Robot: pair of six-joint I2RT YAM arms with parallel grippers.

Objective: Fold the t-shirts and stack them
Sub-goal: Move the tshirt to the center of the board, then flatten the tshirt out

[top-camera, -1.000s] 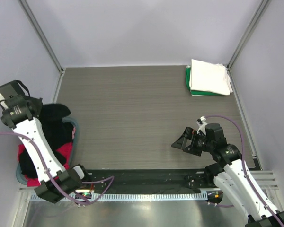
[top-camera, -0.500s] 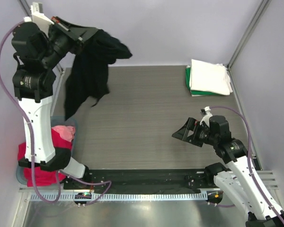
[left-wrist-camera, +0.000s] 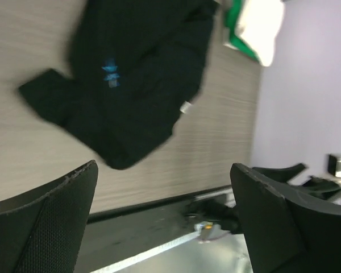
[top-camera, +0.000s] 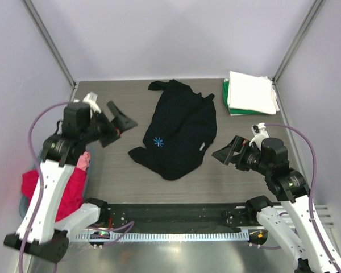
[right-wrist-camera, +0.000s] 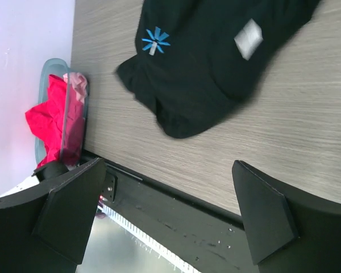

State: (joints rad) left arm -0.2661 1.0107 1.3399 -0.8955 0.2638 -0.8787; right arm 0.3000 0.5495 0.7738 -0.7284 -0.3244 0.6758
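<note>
- Black t-shirt [top-camera: 179, 128]: lay loose and rumpled, unfolded, on the middle of the table, between the two grippers and touching neither.
- Its long axis ran from the upper centre of the top view to the lower centre, leaning slightly left toward the bottom. One sleeve stuck out at lower left. The neck end could not be made out.
- Blue star print [top-camera: 157, 141]: faced up on the shirt's lower left part. A small white label [top-camera: 203, 146] showed near its right edge.
- White t-shirt [top-camera: 250, 92]: folded, on top of a folded green t-shirt [top-camera: 225, 94], in the upper right corner of the table, well apart from the black one.
- Red t-shirt [top-camera: 71, 193] and pink t-shirt [top-camera: 83, 161]: bunched in a pale blue tub [right-wrist-camera: 48, 65] at the left edge, partly hidden by the left arm.
- Left gripper [top-camera: 116, 120]: above the table just left of the black shirt, fingers spread wide, holding nothing.
- Right gripper [top-camera: 227, 152]: just right of the shirt's lower part, fingers spread wide, holding nothing.
- Table [top-camera: 119, 170]: grey wood-grain top with a dark strip along the near edge.
- Room: plain pale lilac walls [top-camera: 170, 34] on three sides, with metal posts in the far corners.
</note>
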